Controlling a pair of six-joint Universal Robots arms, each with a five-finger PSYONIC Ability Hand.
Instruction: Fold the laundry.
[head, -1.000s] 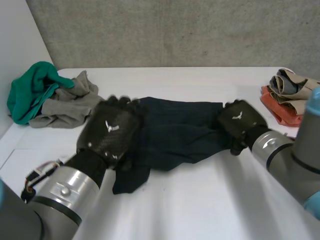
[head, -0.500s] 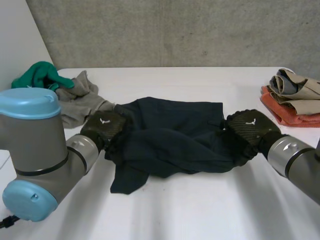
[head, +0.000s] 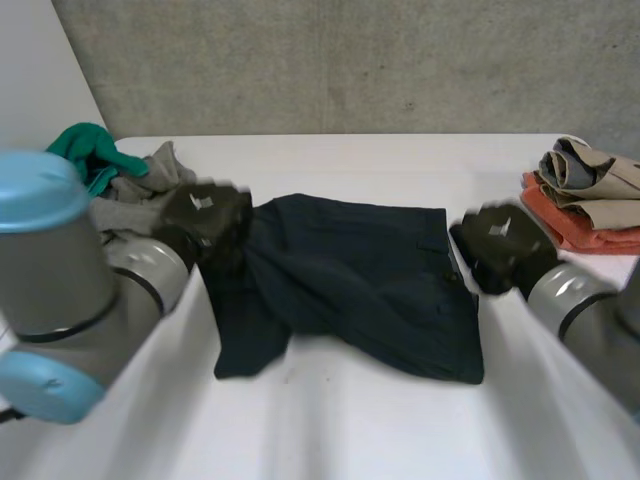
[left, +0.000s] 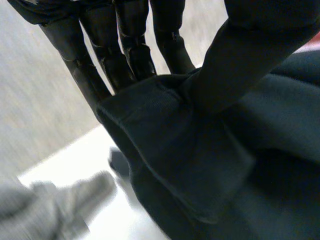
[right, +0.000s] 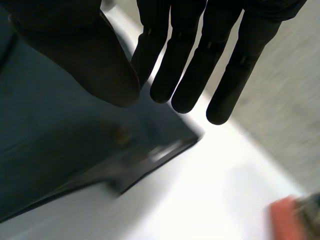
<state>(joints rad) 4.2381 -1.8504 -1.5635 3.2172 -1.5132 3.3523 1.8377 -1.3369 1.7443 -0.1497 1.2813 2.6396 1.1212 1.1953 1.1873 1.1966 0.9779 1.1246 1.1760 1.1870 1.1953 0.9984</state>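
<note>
White tabletop (head: 380, 420): dark navy fabric shorts (head: 370, 280) lie spread; left hand (head: 205, 215) pinches one corner, right hand (head: 498, 245) has fingers straight, holding nothing.

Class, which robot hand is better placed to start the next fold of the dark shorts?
Probably the left robot hand: it pinches the shorts' edge between thumb and fingers. The right robot hand is open over the opposite corner, holding nothing.

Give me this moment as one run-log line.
dark garment: spread on table, unfolded | left hand: pinching its edge | right hand: open over its corner | clothes pile, folded stack: at table sides
</note>
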